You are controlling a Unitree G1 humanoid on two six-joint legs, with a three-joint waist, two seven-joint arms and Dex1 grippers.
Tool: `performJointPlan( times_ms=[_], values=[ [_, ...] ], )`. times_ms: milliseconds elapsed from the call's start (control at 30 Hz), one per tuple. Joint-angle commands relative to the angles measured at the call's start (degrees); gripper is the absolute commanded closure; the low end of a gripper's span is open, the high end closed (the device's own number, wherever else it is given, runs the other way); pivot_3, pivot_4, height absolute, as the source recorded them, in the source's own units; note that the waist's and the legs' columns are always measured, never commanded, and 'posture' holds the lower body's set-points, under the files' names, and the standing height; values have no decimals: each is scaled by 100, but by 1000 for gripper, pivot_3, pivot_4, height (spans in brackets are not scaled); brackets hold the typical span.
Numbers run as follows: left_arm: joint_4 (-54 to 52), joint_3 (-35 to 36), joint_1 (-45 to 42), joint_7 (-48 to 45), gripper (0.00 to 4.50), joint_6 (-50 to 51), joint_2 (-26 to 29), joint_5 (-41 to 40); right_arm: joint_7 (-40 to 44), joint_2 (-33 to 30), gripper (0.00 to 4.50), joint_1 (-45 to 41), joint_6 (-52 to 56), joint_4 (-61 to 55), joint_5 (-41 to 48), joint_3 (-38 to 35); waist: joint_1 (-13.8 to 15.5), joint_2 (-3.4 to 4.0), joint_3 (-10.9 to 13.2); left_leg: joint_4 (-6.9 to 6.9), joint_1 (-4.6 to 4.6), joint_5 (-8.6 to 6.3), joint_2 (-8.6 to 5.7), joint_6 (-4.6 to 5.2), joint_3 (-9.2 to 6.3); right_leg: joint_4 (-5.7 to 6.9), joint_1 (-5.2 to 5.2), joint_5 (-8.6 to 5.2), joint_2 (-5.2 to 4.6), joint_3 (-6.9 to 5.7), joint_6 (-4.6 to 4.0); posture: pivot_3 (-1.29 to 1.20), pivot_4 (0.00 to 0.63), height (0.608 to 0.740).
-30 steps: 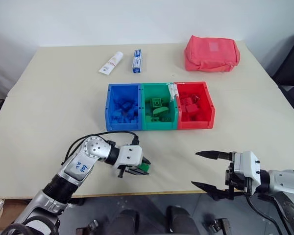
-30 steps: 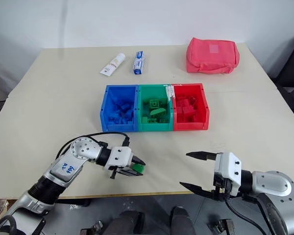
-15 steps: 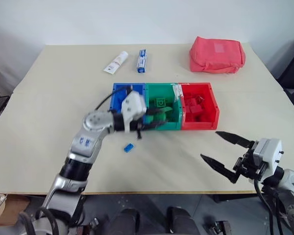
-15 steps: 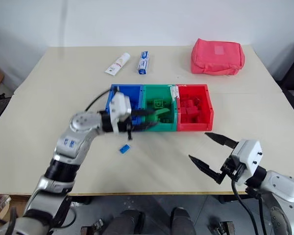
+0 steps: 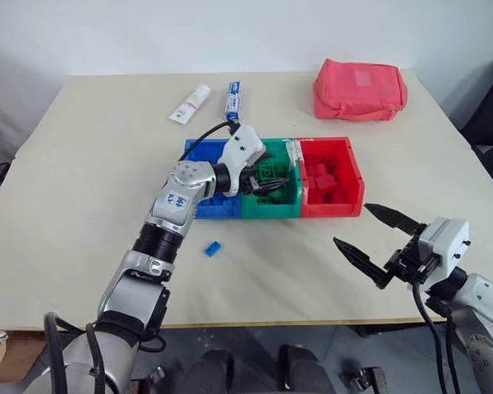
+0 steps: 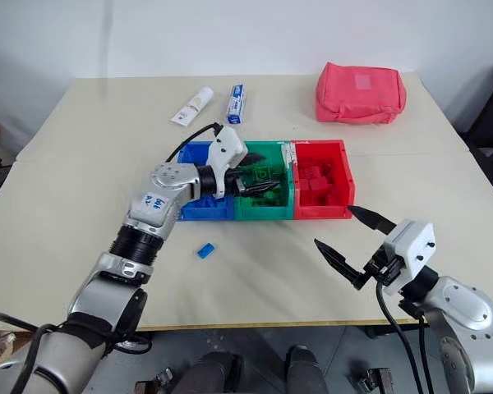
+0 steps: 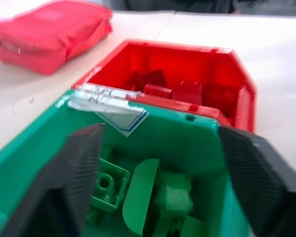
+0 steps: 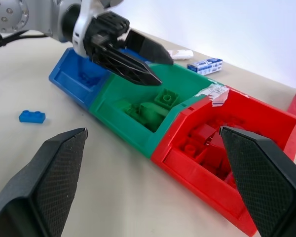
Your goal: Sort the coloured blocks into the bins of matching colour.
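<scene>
Left eye view: left hand [image 5: 267, 179] spread empty over green bin [image 5: 269, 210]; right hand [image 5: 376, 241] agape.

Beige table [image 5: 82, 189] carries joined blue, green, red bins [image 5: 269, 205] at centre; small blue block [image 5: 212, 248] lies just before them; white tube [image 5: 189, 104], blue-white box [image 5: 232, 100], red pouch [image 5: 359, 89] at far edge.
</scene>
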Motion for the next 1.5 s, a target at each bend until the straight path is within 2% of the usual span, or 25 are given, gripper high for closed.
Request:
performJointPlan(
  times_ms=[33, 200, 367, 467, 633, 733, 800, 933, 1167, 1333, 1367, 1400, 1500],
  values=[
    [-756, 459, 614, -792, 63, -344, 679, -480, 292, -119, 0, -170, -111, 55, 52, 142, -78, 3, -1, -1, 1, 0, 1, 0, 0, 0, 0, 0, 0, 1, 0, 0, 150, 740],
    [-1668, 1304, 1929, -1584, 23, -471, 1784, -1181, 1066, -420, 0, -545, -257, 393, -50, 604, -204, 4, -2, -7, 7, -3, 15, -7, -1, 3, -3, -4, 4, 3, -8, 0, 150, 740],
    [-1813, 2262, 3323, -1604, 23, -710, 2604, -1295, 1756, -744, 0, -933, -462, 825, -237, 1013, -183, 4, -2, -5, 8, -5, 10, -5, -7, -2, 5, -5, -1, -2, -10, 0, 150, 740],
    [-1960, 2700, 4086, -1736, 23, -620, 2902, -1473, 2014, -782, 0, -1182, -483, 1030, -267, 1228, -179, 3, -1, -6, 9, -8, 7, -1, -7, -5, 6, -5, -29, -2, -10, 0, 150, 740],
    [-1762, 2905, 4686, -1764, 23, -739, 3120, -1405, 2177, -714, 0, -1427, -480, 1152, -264, 1443, -76, 3, -1, -4, 7, -8, 6, -1, -13, -6, 10, -6, -42, -8, -12, 0, 150, 740],
    [-2224, 2710, 5073, -1898, 23, -650, 3146, -1447, 2227, -739, 0, -1495, -494, 1251, -296, 1446, -72, 3, -1, -8, 10, -10, 5, 1, -10, -8, 10, -6, -43, -7, -13, 0, 150, 740],
    [-2726, 2444, 5071, -1766, 23, -225, 3092, -1552, 2264, -789, 0, -1498, -501, 1326, -294, 1365, -39, 2, -1, -8, 7, -12, 5, 3, -11, -11, 10, -7, -45, -6, -13, 0, 150, 740],
    [-3456, 1784, 5104, -1442, 23, 410, 3235, -1143, 2324, -869, 0, -1440, -533, 1366, -292, 1240, -57, 3, -1, -7, 5, -12, 1, 3, -17, -12, 14, -7, -50, -3, -13, 0, 150, 740],
    [-4283, 941, 4421, 6, 23, 1631, 2480, -800, 2218, -918, 0, -1155, -508, 1213, -333, 1051, -59, 5, 0, -10, 8, -12, 4, 0, -11, -6, 8, -7, -42, -8, -13, 0, 150, 740],
    [-4490, 325, 4282, 745, 23, 2169, 2107, -316, 2042, -939, 0, -818, -396, 973, -279, 865, -59, 5, 0, -10, 9, -12, 6, -1, -6, -4, 5, -7, -36, -6, -13, 0, 150, 740],
    [-4536, 187, 4280, 836, 409, 2338, 2094, -226, 2036, -974, 0, -763, -388, 970, -273, 797, -50, 5, 0, -9, 9, -12, 4, -1, -5, -3, 5, -7, -36, -5, -13, 0, 150, 740],
    [-4555, 99, 4266, 854, 556, 2424, 2075, -204, 2033, -1000, 0, -736, -371, 966, -265, 752, -46, 5, 0, -9, 9, -12, 3, -1, -6, -3, 6, -7, -37, -6, -13, 0, 150, 740],
    [-4556, -34, 4183, 950, 1486, 2592, 2030, -147, 2010, -1030, 0, -722, -330, 933, -247, 714, -38, 8, -2, -6, 17, -12, 0, 0, -5, -5, 16, -6, -40, -5, -11, 0, 150, 740]
  ],
)
